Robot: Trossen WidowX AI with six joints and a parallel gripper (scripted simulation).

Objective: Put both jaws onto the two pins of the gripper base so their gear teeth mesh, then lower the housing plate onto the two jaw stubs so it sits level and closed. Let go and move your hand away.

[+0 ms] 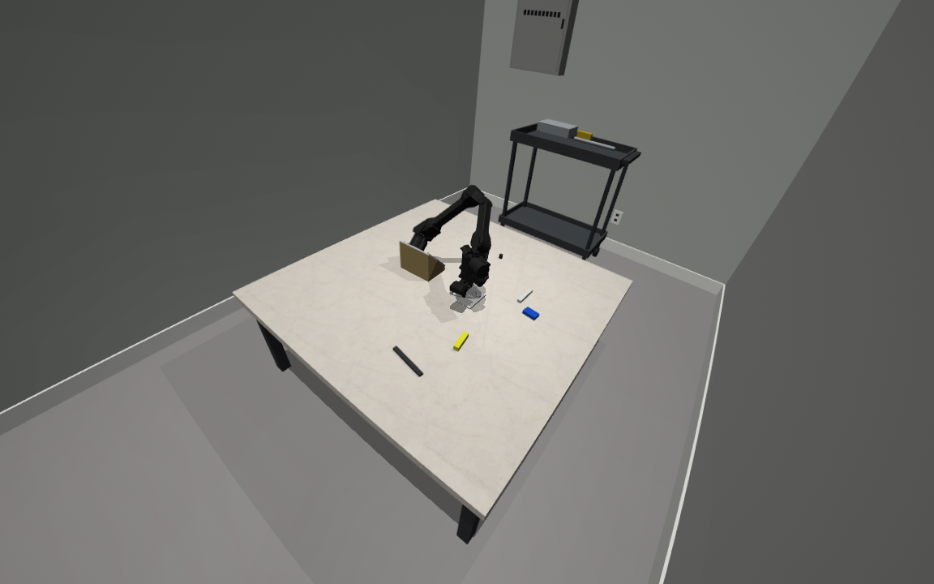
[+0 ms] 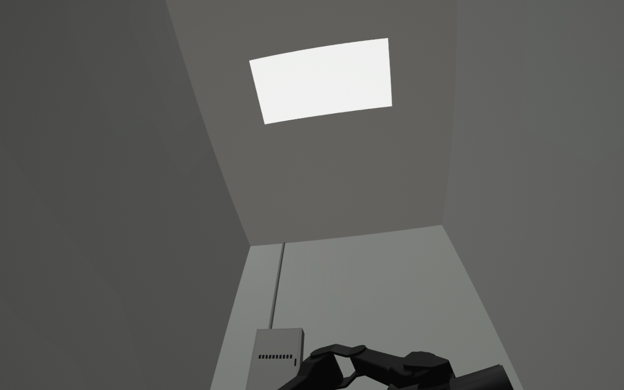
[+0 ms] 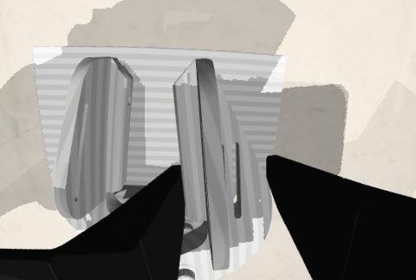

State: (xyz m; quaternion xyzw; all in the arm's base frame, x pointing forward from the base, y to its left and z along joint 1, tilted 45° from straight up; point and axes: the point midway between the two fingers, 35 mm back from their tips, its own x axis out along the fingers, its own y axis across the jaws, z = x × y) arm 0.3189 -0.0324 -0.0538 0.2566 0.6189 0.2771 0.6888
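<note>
The light grey gripper base [image 3: 160,124] [image 1: 472,305] lies flat on the table. One grey jaw [image 3: 94,141] stands over its left half in the wrist view. My gripper [image 3: 224,171] [image 1: 459,288] is shut on the other jaw [image 3: 213,141], one finger on each side, over the base's right half. This held jaw has a slotted side. A small round feature [image 3: 186,272] shows at the lower edge, partly cut off. My left finger hides much of the base's near part, so I cannot tell whether the teeth mesh or how the jaws sit on the pins. I cannot make out the housing plate.
A tan angled block [image 1: 416,261] stands near the arm's foot. A blue block [image 1: 530,312], a white stick [image 1: 524,296], a yellow block [image 1: 460,341] and a black bar [image 1: 407,361] lie on the table [image 1: 340,305]. A small black piece [image 1: 500,255] lies behind the arm.
</note>
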